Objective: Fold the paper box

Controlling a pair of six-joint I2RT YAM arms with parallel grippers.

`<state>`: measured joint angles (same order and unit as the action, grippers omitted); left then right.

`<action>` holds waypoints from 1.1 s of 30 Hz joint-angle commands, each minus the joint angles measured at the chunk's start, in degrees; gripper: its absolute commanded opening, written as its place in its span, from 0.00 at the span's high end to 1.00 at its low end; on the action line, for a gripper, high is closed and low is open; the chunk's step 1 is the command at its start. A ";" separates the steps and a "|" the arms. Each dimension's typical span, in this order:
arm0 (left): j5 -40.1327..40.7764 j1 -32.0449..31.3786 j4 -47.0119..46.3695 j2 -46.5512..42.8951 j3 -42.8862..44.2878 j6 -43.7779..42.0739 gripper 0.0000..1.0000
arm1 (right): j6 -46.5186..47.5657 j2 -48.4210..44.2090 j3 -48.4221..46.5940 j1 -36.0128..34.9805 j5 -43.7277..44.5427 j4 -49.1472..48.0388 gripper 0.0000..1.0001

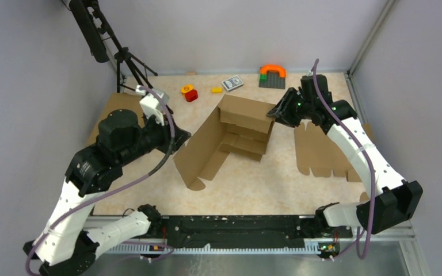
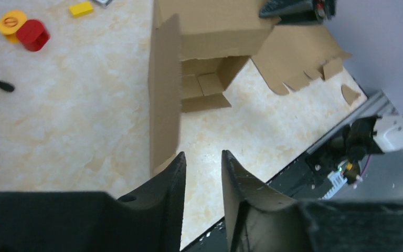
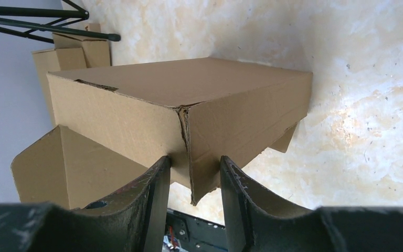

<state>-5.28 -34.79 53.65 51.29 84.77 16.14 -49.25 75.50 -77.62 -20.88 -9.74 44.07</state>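
Note:
The paper box (image 1: 244, 115) stands mid-table, half folded. Its body lies tipped up at the back, and one long flap (image 1: 198, 150) stands on edge toward the front left. My right gripper (image 1: 275, 113) is at the box's right corner. In the right wrist view the paper box (image 3: 189, 89) has that corner seam between the fingers of my right gripper (image 3: 193, 157), both tips against cardboard. My left gripper (image 1: 179, 141) is beside the standing flap. In the left wrist view my left gripper (image 2: 203, 153) has a narrow gap with only table between its fingers, and the flap (image 2: 164, 94) is just left of them.
A notched cardboard blank (image 1: 322, 152) lies flat under the right arm. More cardboard (image 1: 118, 106) lies at the far left beside a tripod (image 1: 124, 63). Red and yellow toys (image 1: 190, 92), a card pack (image 1: 232, 83) and an orange arch (image 1: 272, 70) sit along the back.

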 commanded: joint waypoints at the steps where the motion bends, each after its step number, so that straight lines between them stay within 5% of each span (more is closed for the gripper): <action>1: 13.78 -13.87 -3.04 3.24 -0.74 3.87 0.72 | 0.71 0.44 -0.77 -0.48 1.39 -0.49 0.61; 6: 26.29 -29.13 -8.63 9.13 -3.23 7.86 0.99 | 0.49 0.21 -0.19 -0.48 1.30 -0.73 0.61; 16: 39.17 -39.16 -26.43 17.12 -24.13 22.99 1.00 | 0.69 -0.51 0.11 -0.40 2.51 -0.53 0.61; 22: 44.82 -44.05 -38.82 24.27 -31.09 17.39 1.00 | 1.05 -0.58 0.07 -0.33 2.53 -0.42 0.61; 27: 43.12 -44.21 -39.10 34.11 -29.78 15.70 1.00 | 1.16 -0.67 0.77 -0.09 2.28 -0.89 0.61; 33: 43.86 -42.99 -51.60 39.33 -37.16 13.30 1.00 | 1.09 -0.88 1.28 0.14 2.00 -1.11 0.61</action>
<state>36.84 -78.76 12.01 88.86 50.81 31.59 -49.08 75.48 -77.17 -20.86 -8.67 43.03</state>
